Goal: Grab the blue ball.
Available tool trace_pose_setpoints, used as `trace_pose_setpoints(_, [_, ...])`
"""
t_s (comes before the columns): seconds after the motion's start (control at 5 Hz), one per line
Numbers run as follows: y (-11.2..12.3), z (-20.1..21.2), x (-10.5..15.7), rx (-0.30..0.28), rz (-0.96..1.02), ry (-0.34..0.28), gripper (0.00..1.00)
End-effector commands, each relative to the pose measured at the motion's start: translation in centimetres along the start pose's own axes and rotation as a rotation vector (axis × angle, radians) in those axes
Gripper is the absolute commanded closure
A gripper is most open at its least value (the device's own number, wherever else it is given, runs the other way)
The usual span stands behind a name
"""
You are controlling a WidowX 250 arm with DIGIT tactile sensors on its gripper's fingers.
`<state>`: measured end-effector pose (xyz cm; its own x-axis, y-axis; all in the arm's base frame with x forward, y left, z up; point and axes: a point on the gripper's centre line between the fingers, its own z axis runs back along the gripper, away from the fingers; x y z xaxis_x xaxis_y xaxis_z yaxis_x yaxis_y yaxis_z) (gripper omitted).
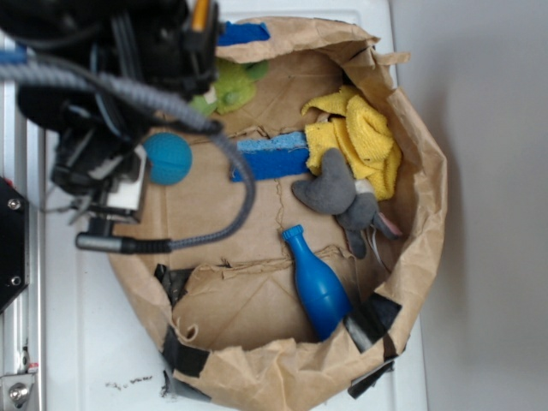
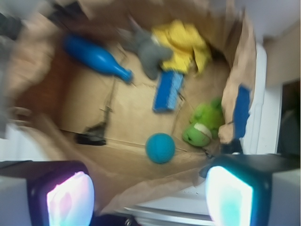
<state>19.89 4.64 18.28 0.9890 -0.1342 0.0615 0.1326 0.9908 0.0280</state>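
Blue ball (image 2: 160,148) sits loose on the brown paper floor of the rolled-down paper bag (image 1: 428,163), ahead of the gripper (image 2: 149,195) and about centred between its two fingers, well clear of both. Gripper is spread wide, nothing in it; both glowing pads (image 2: 70,197) frame the bottom of the wrist view, above the near bag rim. Grab not started as far as I can judge: no contact, arm high, so descent, closing and lift all remain. Green plush (image 2: 203,123) lies just right of the ball, close enough to get nudged. Blue sponge (image 2: 168,90) and blue bottle (image 2: 96,57) lie farther ahead, not the target. No brands, labels or readable writing anywhere; wrist view is blurred.
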Motion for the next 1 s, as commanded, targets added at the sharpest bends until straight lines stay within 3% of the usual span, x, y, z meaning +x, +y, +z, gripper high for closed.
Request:
trace_pose_setpoints(0.0, [-1.8, -4.5, 2.3, 0.137, 0.02, -0.003, 0.0])
trace_pose_setpoints(0.4, [1.1, -5.7, 6.2, 0.093, 0.116, 0.045, 0.0])
trace_pose_setpoints(0.8, [2.8, -8.0, 4.7, 0.078, 0.057, 0.054, 0.0])
